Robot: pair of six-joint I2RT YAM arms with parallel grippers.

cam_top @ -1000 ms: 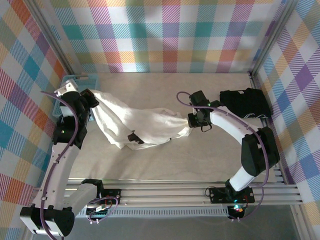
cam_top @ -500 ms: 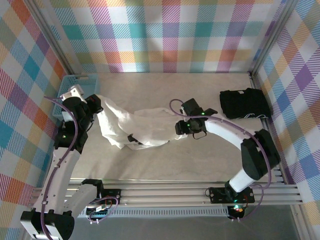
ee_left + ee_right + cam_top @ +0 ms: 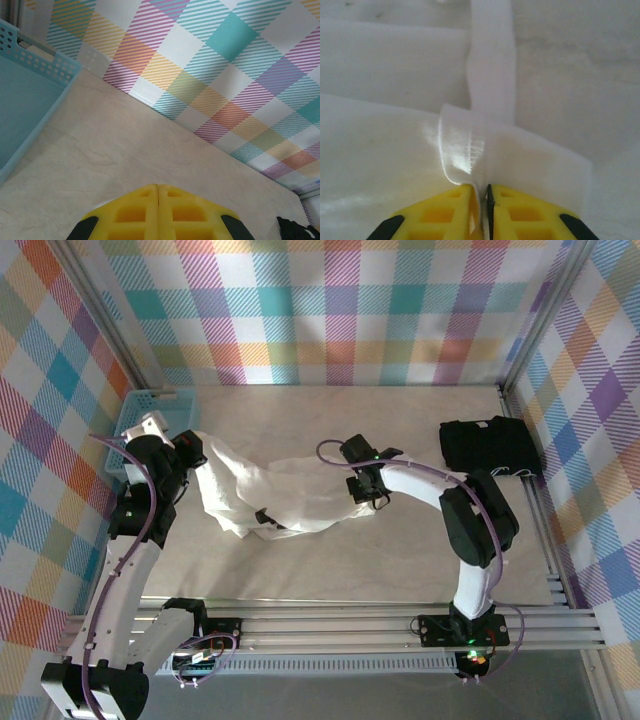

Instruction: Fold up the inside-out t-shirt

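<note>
Beige table: t-shirt strung between left gripper, right gripper, jaws clamped on it.

Thin, wrinkled, slightly glossy cloth is seen in the t-shirt; the table beneath it is finished smooth and matt; the basket left of it is moulded plastic.

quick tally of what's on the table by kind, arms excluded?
Garments: 2 (white t-shirt, black folded garment)
Baskets: 1 (blue basket)
Total: 3
</note>
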